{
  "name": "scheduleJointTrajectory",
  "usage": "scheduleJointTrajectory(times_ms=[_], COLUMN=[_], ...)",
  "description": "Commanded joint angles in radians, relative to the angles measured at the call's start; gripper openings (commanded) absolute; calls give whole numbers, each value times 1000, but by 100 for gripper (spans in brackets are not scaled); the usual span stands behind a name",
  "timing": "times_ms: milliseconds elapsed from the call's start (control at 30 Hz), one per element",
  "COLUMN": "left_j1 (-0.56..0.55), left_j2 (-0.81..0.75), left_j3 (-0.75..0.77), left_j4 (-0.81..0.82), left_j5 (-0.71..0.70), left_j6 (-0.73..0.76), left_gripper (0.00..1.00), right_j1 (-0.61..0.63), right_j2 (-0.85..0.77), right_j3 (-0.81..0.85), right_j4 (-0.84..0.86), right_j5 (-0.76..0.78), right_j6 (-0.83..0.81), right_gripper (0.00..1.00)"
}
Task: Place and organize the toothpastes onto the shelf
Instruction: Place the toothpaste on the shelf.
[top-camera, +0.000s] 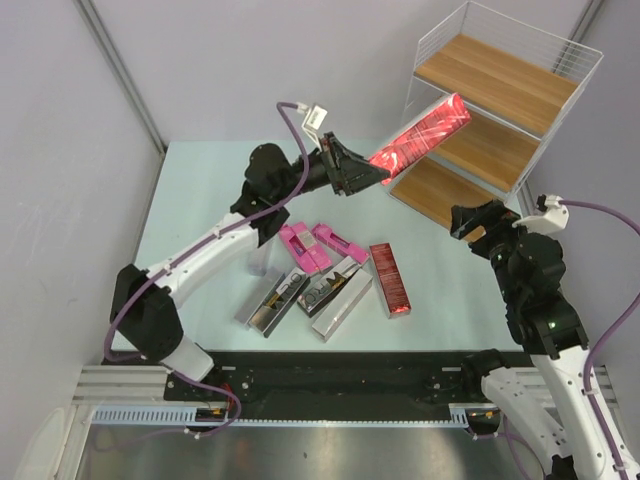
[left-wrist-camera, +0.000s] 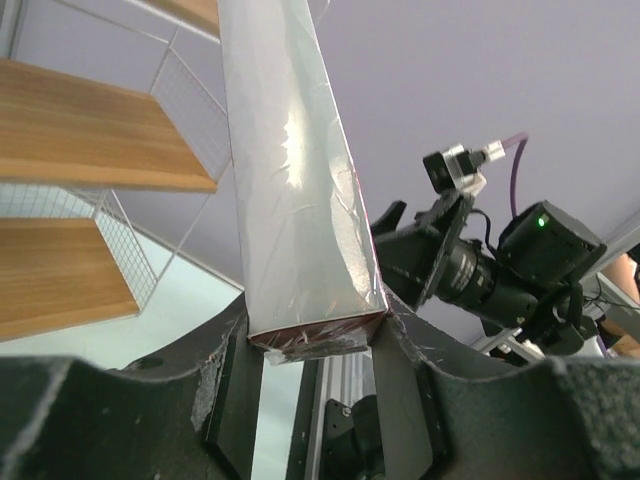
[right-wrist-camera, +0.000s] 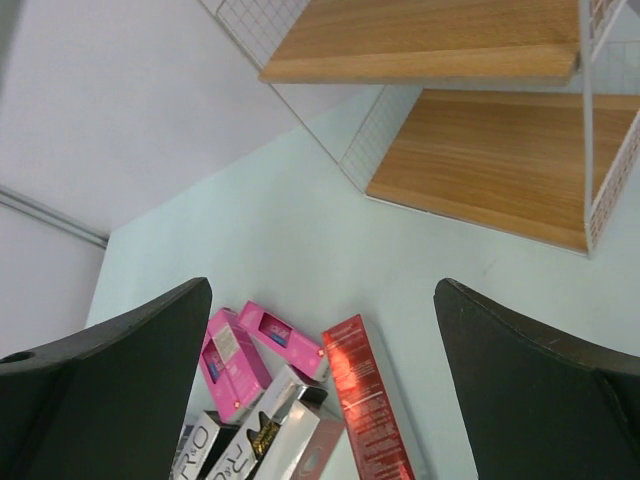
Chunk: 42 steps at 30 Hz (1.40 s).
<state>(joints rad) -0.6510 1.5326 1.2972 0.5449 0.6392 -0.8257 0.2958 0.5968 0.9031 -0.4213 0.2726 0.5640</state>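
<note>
Dark red, the raised carton (top-camera: 422, 133) is clamped by one short end in your left end effector (top-camera: 362, 170). In the left wrist view the fingers (left-wrist-camera: 400, 370) press on both sides of that end. The face turned to that camera is plain pale grey, so you can read no print on it. The carton is held in the air, tilted up and away from the arm. From above, its far end overlaps the left front of the shelf (top-camera: 560, 60), between the top board (top-camera: 500, 80) and the middle board (top-camera: 490, 150). You cannot tell whether it touches wire or wood.

Your right end effector (right-wrist-camera: 322, 290) has its jaws wide apart and grips nothing. It hangs above the worktop (top-camera: 200, 190), near the bottom board (right-wrist-camera: 480, 160). From above, its fingertips stand out against the lighter wood.

On the worktop, well apart from the shelf, lies a second dark red carton (top-camera: 390, 278), flat. Just left of it are two pink cartons (top-camera: 300, 247), side by side. The silver-grey cartons (top-camera: 340, 292) are bunched below them, some touching and at mixed angles. Their exact count is hard to make out, and the right wrist view cuts them off at its lower edge.
</note>
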Motion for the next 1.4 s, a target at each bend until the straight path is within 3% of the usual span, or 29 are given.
scheduleJointTrajectory(times_ms=[0, 233, 467, 733, 1033, 1133, 1167, 1367], left_j1=[2, 4, 19, 27, 47, 47, 45, 42], left_j2=[90, 351, 570, 693, 790, 799, 799, 782], left_j3=[250, 735, 1083, 1188, 1205, 1205, 1205, 1196], left_j4=[-89, -451, -447, -369, -281, -255, -252, -247], left_j5=[7, -21, -56, -174, -229, -234, -234, -220], left_j6=[56, 88, -67, -193, -297, -305, -308, -276], left_gripper=[20, 17, 19, 25, 34, 45, 54, 87], right_j1=[8, 8, 8, 8, 8, 8, 8, 8], right_j2=[-31, -58, -91, -109, -115, -115, -112, -107], right_j3=[10, 11, 10, 10, 10, 10, 11, 10], right_j4=[-34, -36, -43, -53, -71, -76, -76, -88], right_j5=[36, 13, 4, -7, -16, -19, -18, -24], right_j6=[-50, -59, -67, -73, -72, -72, -73, -69], right_gripper=[100, 100, 100, 100, 100, 100, 100, 99])
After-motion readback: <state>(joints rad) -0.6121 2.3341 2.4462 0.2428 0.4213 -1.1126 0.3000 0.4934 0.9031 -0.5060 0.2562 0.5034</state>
